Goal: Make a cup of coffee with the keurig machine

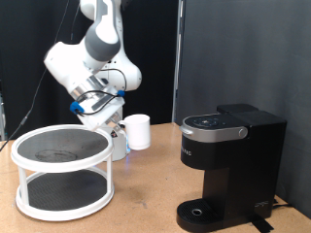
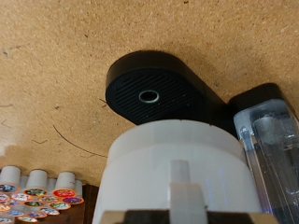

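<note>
The wooden surface fills the exterior view, and over its far left part hangs the white arm, bent down toward a white cup; the keurig machine stands near the right edge, matte black, its rounded lid down, grey button panel on top, round drip base at the front with nothing on it; at the left edge sits a white two-tier round rack with dark mesh shelves; the gripper is high between rack and cup, right beside the cup's left side; from here the cup looks lifted slightly off the surface, though whether its base touches down I cannot tell; over to the wrist view now, and the cup bulks large and close at the bottom of the picture, its handle pointing at the camera; whether the fingers are clamped on the cup or standing apart I cannot tell, since neither view shows them plainly; beyond the cup lies the machine's round drip base, black and ribbed with a small ring at its centre, and the clear water tank runs alongside; smallest of all, a row of pods with colourful tops sits at the corner of the wrist view.
</note>
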Controlling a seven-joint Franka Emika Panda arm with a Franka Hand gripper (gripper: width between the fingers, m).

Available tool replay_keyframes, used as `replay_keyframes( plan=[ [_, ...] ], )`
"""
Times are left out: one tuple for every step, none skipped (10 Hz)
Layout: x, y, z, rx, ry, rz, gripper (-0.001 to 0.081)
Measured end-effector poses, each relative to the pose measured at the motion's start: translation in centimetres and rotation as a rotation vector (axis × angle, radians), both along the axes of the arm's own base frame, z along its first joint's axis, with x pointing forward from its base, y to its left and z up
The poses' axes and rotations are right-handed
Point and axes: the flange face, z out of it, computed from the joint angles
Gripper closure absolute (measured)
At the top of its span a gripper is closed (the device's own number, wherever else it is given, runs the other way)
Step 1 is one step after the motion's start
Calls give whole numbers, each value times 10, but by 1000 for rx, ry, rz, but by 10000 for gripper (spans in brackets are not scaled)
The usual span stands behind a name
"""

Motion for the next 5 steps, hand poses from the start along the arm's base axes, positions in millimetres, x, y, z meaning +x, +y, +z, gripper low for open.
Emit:
replay_keyframes(
  plan=[
    [4,8,-2,1,4,8,804],
    [6,12,-3,-2,4,11,804],
    [7,11,-2,-3,1,10,804],
    [8,11,-1,-3,1,13,804],
    [9,12,-2,-9,12,20,804]
  ],
)
